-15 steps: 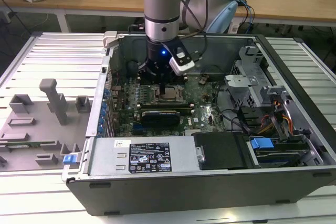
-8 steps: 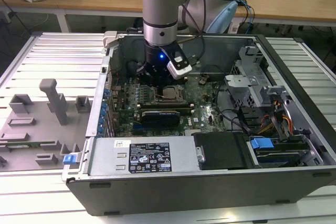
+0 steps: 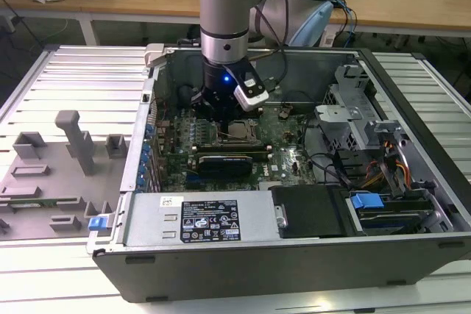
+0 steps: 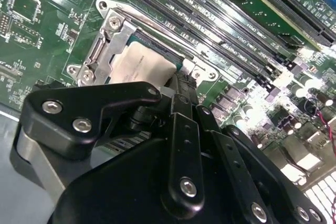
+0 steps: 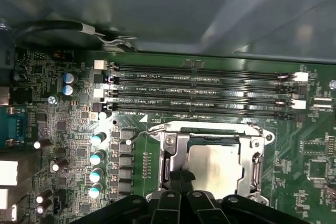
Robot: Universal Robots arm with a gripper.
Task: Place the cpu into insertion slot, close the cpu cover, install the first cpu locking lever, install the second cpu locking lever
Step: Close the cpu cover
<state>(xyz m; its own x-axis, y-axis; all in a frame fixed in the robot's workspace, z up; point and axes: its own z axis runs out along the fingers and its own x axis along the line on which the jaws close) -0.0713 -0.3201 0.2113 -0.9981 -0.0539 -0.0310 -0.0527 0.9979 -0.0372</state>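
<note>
End effector (image 5: 181, 178) low at the cpu cover (image 5: 170, 153) rim; it is closed. The cpu (image 5: 215, 163) sits in the insertion slot (image 5: 210, 130), mid-motherboard (image 5: 63, 129), frame over it. Risk: a skewed push could slip off thin metal and gouge the board.

The cpu (image 5: 215, 163) is matt metal, the cpu cover (image 5: 169, 153) glossy metal.

1. The arm (image 3: 224, 5) stands near vertical in the exterior view; its last segment points straight down; a blue light glows on the wrist (image 3: 224, 79).
2. The gripper (image 3: 219, 117) hangs low beneath the wrist, aimed downward.
3. In the first wrist view its dark fingers (image 5: 176, 179) sit pressed together; no gap shows between them; they clasp nothing.
</note>
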